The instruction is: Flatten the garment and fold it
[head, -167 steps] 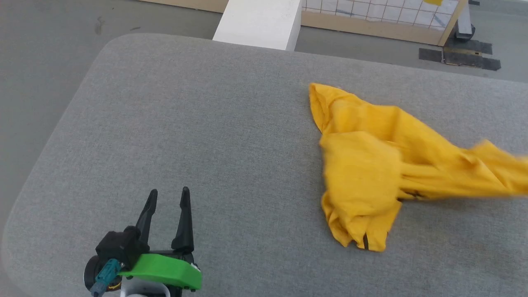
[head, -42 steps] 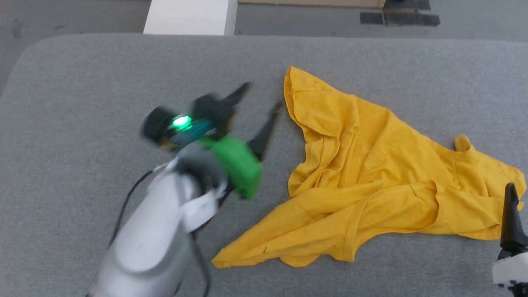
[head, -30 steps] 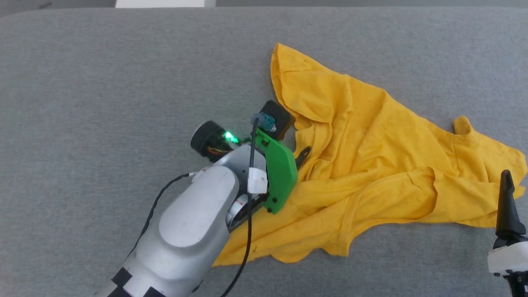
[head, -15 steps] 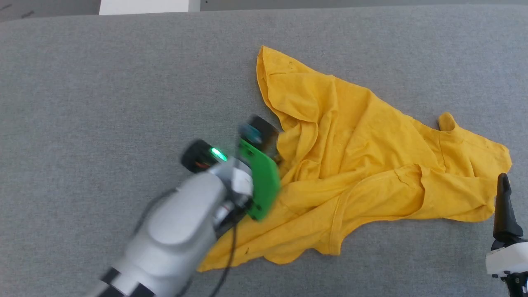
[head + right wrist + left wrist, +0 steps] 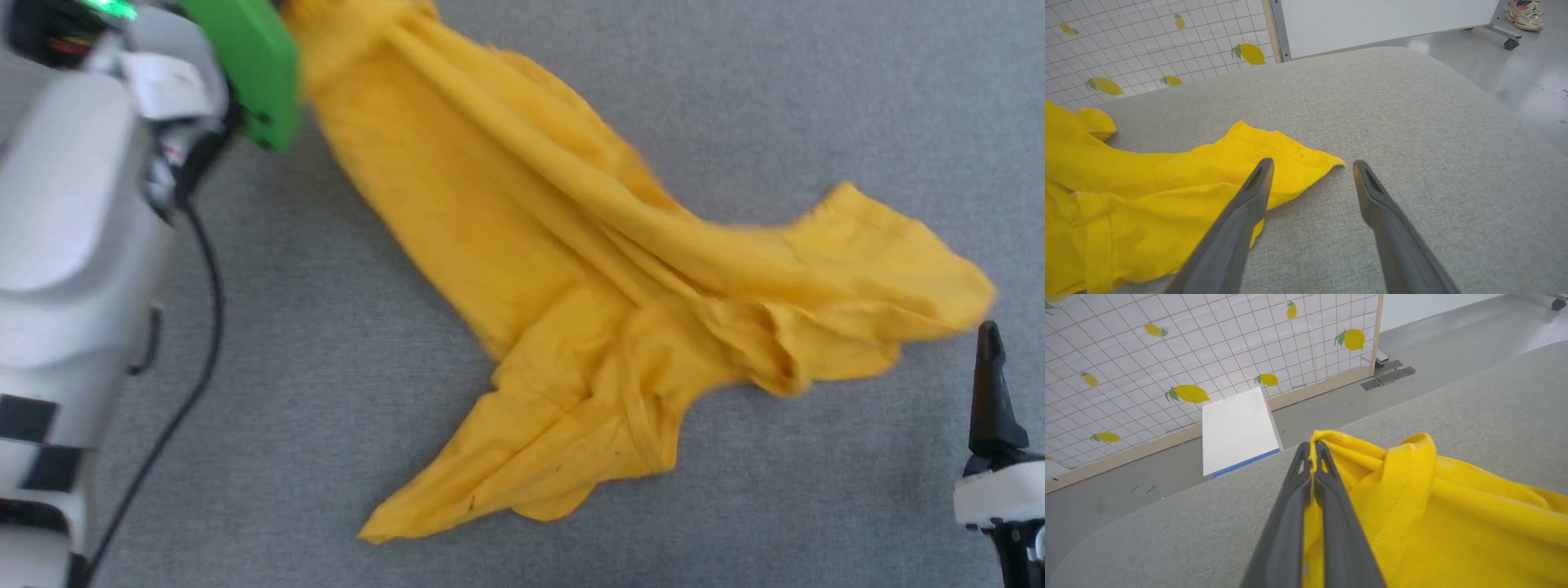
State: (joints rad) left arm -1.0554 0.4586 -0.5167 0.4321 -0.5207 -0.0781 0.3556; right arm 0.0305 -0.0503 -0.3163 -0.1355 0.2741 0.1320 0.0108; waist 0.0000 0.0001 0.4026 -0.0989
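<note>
L pincer [image 5: 1312, 447] is clamping 1 edge of garment [image 5: 571, 269], holding it raised at 11 o'clock, prob. to shake cloth out. The rest is trailing across worktop [image 5: 735, 98] toward 3 o'clock. R pincer [image 5: 1310, 167] is waiting agape beside that corner, prob. for 2nd grip.

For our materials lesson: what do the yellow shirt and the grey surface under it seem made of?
The shirt: thin, matte knit cloth, probably cotton; it drapes in soft folds and has stitched hems. The surface: matte grey woven fabric, judging by its fine speckled texture.
</note>
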